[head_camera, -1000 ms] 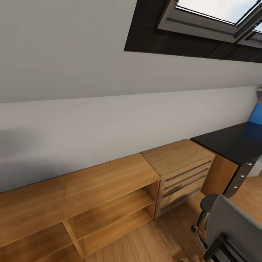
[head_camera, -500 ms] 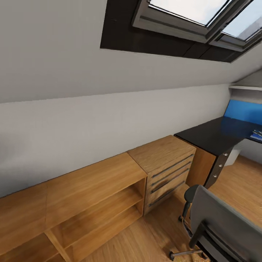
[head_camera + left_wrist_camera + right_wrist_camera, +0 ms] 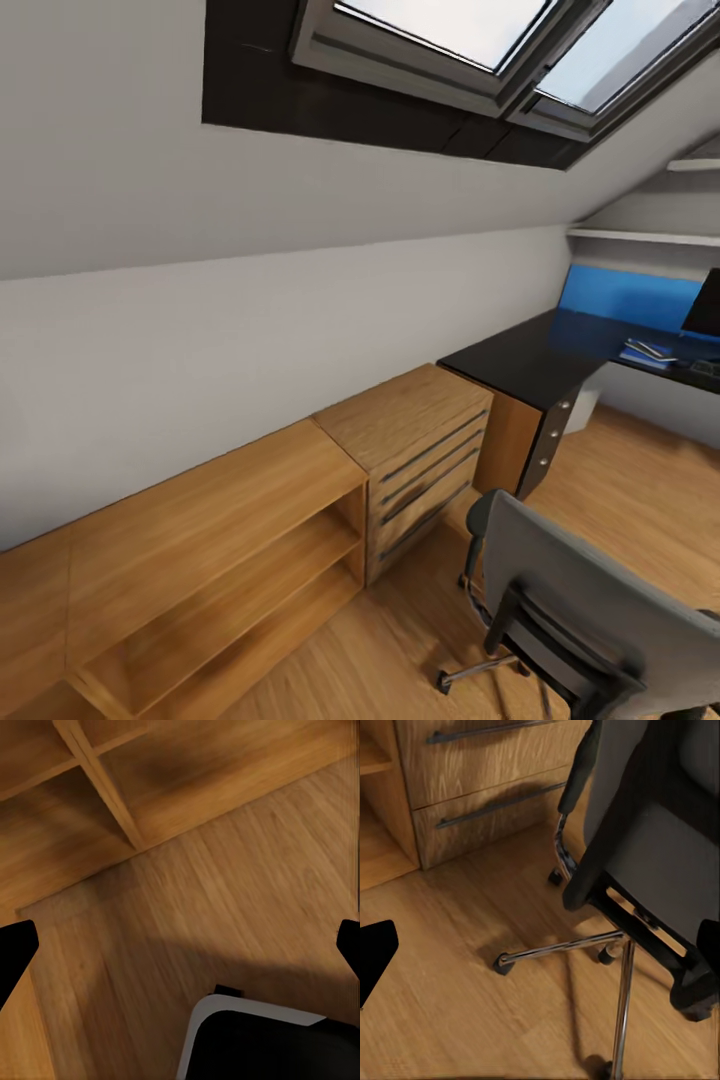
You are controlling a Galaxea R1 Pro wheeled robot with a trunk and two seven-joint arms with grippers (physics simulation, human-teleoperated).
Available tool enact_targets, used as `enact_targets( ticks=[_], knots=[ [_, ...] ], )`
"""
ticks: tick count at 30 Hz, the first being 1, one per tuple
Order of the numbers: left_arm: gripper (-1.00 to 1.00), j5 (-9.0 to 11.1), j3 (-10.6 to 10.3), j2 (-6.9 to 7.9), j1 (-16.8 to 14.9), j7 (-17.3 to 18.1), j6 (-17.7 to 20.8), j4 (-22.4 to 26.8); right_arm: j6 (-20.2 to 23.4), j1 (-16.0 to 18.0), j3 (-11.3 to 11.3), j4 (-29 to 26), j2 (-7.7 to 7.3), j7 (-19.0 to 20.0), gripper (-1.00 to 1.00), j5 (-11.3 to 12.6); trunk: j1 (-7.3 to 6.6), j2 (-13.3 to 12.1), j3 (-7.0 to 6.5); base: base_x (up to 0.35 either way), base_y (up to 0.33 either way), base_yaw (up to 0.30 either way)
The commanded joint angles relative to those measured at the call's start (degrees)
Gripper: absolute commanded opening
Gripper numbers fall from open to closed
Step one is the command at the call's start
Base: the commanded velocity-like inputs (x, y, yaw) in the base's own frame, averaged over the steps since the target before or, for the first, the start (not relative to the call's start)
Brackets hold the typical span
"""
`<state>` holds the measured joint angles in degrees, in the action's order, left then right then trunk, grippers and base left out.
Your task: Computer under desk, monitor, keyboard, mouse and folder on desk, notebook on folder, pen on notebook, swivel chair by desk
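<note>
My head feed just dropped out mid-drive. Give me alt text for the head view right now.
The swivel chair stands close at lower right, its grey back toward the camera, on a wood floor. Beyond it the black desk runs along the wall under a roof window, with a light wood chest of drawers and open shelving on the desk's left.

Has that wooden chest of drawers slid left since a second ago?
No. The chest of drawers keeps its place between the open shelf unit and the desk. All three shift left together in the head view, so the camera turned.
</note>
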<state>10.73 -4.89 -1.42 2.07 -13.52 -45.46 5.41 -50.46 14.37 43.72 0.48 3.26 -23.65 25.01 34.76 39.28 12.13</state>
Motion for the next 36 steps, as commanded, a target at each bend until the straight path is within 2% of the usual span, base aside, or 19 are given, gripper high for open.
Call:
enact_targets(
  ticks=[1,36],
  knots=[
    [1.00,0.5,-0.5,0.01,0.0,-0.2,-0.1,0.1,-0.1,0.0,0.5,0.1,0.02,-0.3,1.00,0.2,0.02,0.1,0.11,0.000,0.000,-0.272],
    [1.00,0.5,-0.6,0.01,0.0,-0.2,-0.1,0.1,-0.1,0.0,0.6,0.1,-0.01,-0.3,1.00,0.1,0.02,0.1,1.01,0.000,0.003,-0.275]
  ],
)
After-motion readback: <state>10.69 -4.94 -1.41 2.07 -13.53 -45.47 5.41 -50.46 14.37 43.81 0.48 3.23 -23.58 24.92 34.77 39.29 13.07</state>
